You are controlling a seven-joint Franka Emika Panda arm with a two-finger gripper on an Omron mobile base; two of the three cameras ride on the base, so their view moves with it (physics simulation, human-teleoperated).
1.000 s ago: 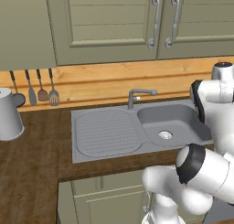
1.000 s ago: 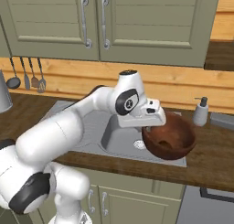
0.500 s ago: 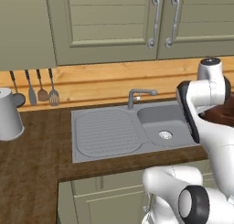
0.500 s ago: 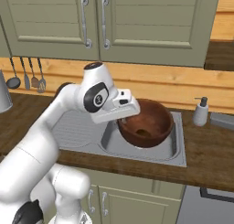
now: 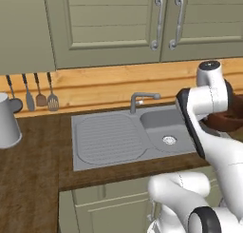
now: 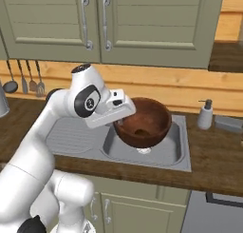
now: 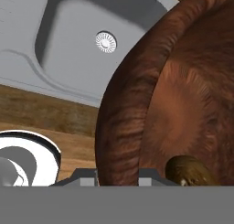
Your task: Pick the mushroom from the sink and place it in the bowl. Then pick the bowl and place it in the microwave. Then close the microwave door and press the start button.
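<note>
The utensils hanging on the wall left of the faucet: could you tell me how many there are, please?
4, in a row on the wooden backsplash: a ladle at the far left, then a narrow spatula, a small one, and a slotted turner nearest the faucet. None seems hidden.

Bowl (image 6: 144,122) grainy matt wood; sink (image 5: 109,139) smooth grey metal.
</note>
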